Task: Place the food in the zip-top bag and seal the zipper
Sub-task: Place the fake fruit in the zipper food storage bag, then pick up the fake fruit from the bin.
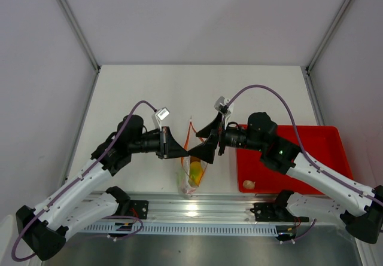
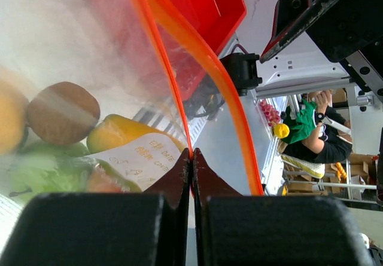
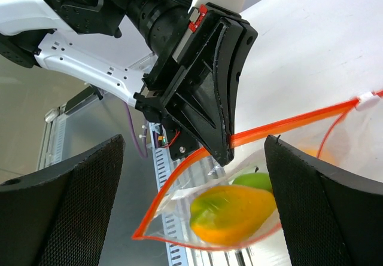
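The clear zip-top bag (image 1: 192,173) hangs in the air above the table with its mouth open. My left gripper (image 1: 183,151) is shut on its red-orange zipper strip (image 2: 179,92), and the right wrist view shows that pinch on the strip (image 3: 287,124). Inside the bag are the mango (image 3: 233,213), green apple (image 3: 254,181), brown kiwi ball (image 2: 63,112) and orange (image 2: 9,119). My right gripper (image 1: 202,140) is open and empty, its fingers either side of the bag mouth without touching it (image 3: 191,200). A tiny beige piece (image 1: 248,185) lies in the red tray.
The red tray (image 1: 311,143) sits at the right under my right arm. A slotted metal rail (image 1: 197,209) runs along the near edge. A white slider tab (image 3: 366,100) sits on the strip's far end.
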`<state>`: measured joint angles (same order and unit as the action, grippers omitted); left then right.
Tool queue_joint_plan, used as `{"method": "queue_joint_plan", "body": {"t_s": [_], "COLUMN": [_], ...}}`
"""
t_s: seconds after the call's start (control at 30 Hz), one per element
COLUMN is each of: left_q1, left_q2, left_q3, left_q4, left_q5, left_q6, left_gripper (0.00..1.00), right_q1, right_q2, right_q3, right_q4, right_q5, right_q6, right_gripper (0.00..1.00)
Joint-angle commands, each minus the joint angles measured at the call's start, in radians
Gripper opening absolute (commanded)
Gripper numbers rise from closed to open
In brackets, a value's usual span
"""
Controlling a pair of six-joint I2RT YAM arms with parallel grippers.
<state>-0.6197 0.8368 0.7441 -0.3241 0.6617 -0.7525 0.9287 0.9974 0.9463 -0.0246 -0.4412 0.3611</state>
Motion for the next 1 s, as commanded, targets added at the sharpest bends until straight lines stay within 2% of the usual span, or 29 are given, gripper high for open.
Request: {"method": "queue_joint_plan", "body": {"t_s": [0.0,0.2,0.27,0.4,0.43,0.57,0.7,0.83,0.97], "left_q1": [-0.003,-0.003,-0.005,-0.005,-0.005,-0.005,-0.005,-0.005,-0.005], "left_q2": [-0.011,-0.018,-0.019,-0.015,-0.012,-0.010,-0.007,-0.007,0.002], "left_q3": [0.012,0.006,0.008,0.006,0.008,0.012,0.021,0.043,0.074], "left_q4": [0.014,0.007,0.005,0.007,0.008,0.008,-0.004,-0.024,-0.079], "left_q5": [0.016,0.013,0.013,0.013,0.016,0.018,0.016,-0.002,-0.065], "left_q6": [-0.011,-0.010,-0.008,-0.011,-0.011,-0.011,-0.005,0.010,0.061], "left_gripper": [0.01,0.00,0.01,0.00,0.01,0.01,0.00,0.01,0.01], "right_q1": [0.005,0.005,0.005,0.004,0.004,-0.019,-0.106,-0.201,-0.281], "right_q2": [-0.017,-0.019,-0.016,-0.020,-0.020,-0.022,-0.031,-0.052,-0.063], "right_q3": [0.008,0.032,0.057,0.100,0.109,0.146,0.164,0.181,0.226], "right_q4": [0.034,-0.014,-0.055,-0.168,-0.219,-0.325,-0.412,-0.500,-0.673], "right_q5": [0.022,0.067,0.140,0.404,0.523,0.671,0.693,0.630,0.610], "right_q6": [-0.017,-0.014,0.005,0.071,0.087,0.173,0.260,0.272,0.286], "right_gripper": [1.00,0.99,0.99,0.99,0.99,0.99,0.99,0.99,0.99]}}
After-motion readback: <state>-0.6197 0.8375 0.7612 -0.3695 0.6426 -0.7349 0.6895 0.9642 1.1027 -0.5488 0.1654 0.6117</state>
